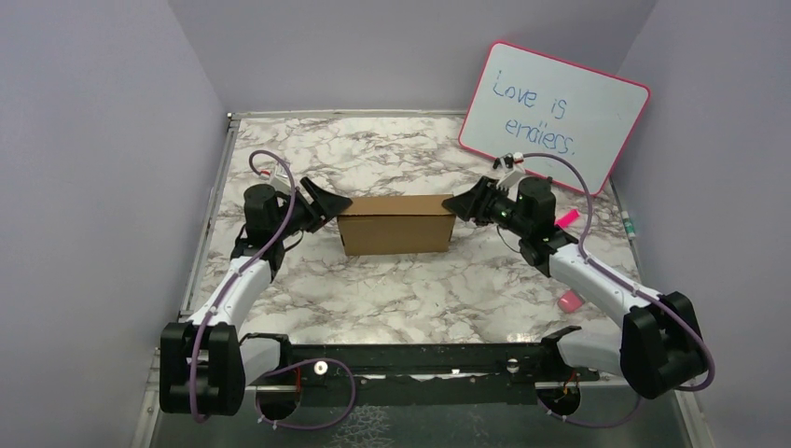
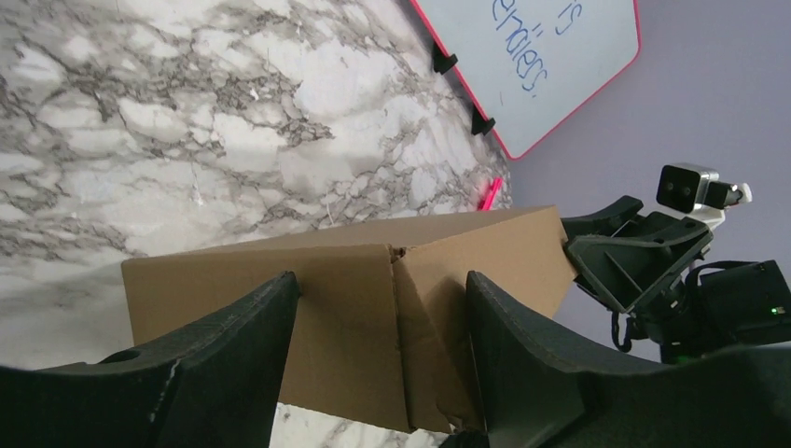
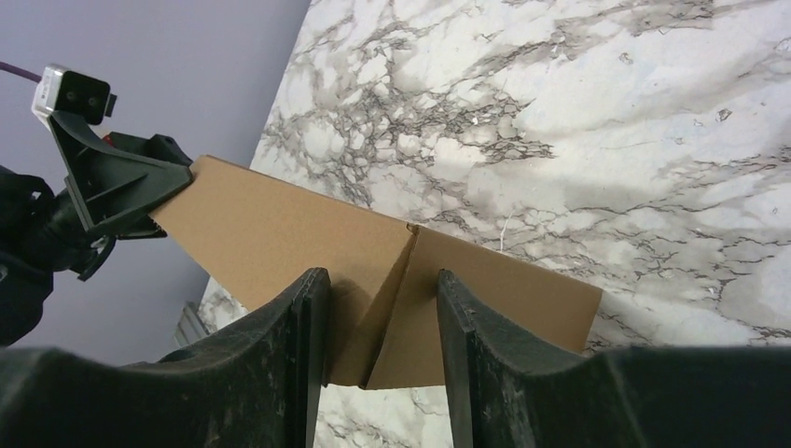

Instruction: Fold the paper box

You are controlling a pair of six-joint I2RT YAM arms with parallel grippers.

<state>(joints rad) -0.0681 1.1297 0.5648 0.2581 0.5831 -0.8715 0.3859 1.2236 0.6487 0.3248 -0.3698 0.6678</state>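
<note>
The paper box [image 1: 396, 224] is a plain brown, closed oblong standing lengthwise across the middle of the marble table [image 1: 392, 289]. My left gripper [image 1: 326, 205] is at its left end. In the left wrist view the box [image 2: 345, 299] shows an end seam between my left gripper's [image 2: 381, 282] wide-spread jaws, so it is open. My right gripper [image 1: 464, 203] is at the right end. In the right wrist view the box's [image 3: 280, 233] corner edge sits between my right gripper's [image 3: 382, 277] jaws, which straddle it, set narrower but open.
A pink-framed whiteboard [image 1: 555, 112] with blue writing leans on the back right wall. A pink marker [image 1: 567, 217] lies behind the right arm and a small pink object [image 1: 569, 301] lies near the right edge. Walls close in the table on both sides.
</note>
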